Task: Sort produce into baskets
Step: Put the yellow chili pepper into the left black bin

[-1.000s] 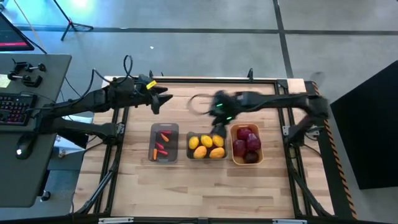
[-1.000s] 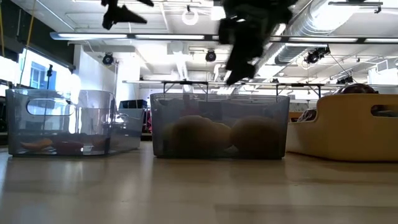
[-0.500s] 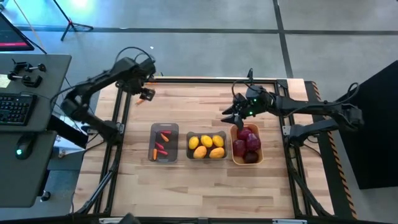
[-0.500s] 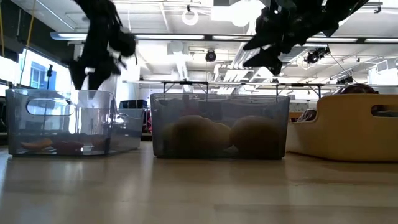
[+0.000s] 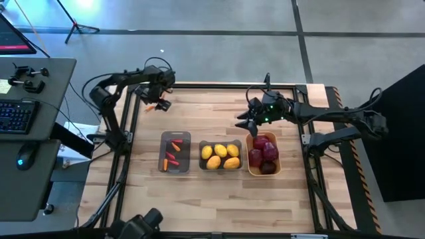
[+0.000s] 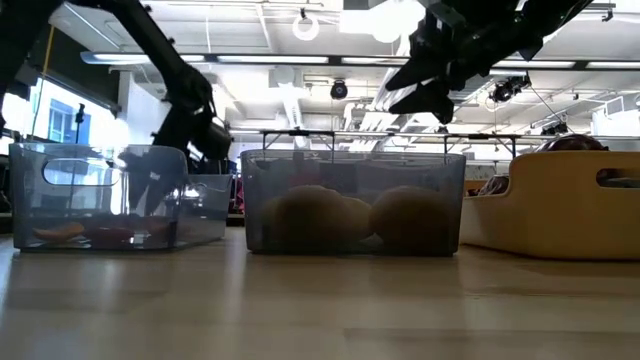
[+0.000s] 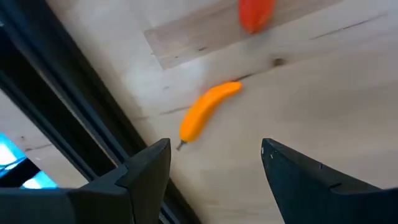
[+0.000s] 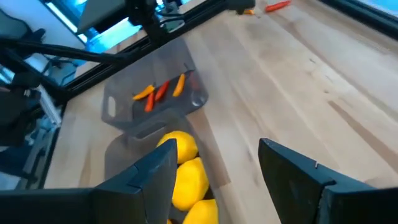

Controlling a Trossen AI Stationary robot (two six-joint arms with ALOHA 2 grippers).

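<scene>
Two peppers lie loose on the bare wood near the table's far left corner — an orange pepper [image 7: 208, 112] close by the dark table frame [image 7: 74, 112] and a red pepper [image 7: 255, 12] a little beyond it. Directly above them hangs the left gripper [image 5: 161, 103], its fingers [image 7: 146, 168] spread apart and holding nothing, the orange pepper lying just ahead of the gap between them.

Across the middle of the table [image 5: 199, 199] stand three bins in a row: a grey bin [image 5: 175, 152] with several small peppers, a second grey bin [image 5: 221, 157] with yellow lemons [image 8: 186, 177], and an orange-yellow bin [image 5: 263, 154] with dark red apples [image 5: 264, 150]. The right gripper [image 5: 244, 121] hovers just behind the gap between the lemon bin and the apple bin — fingers parted, empty.
</scene>
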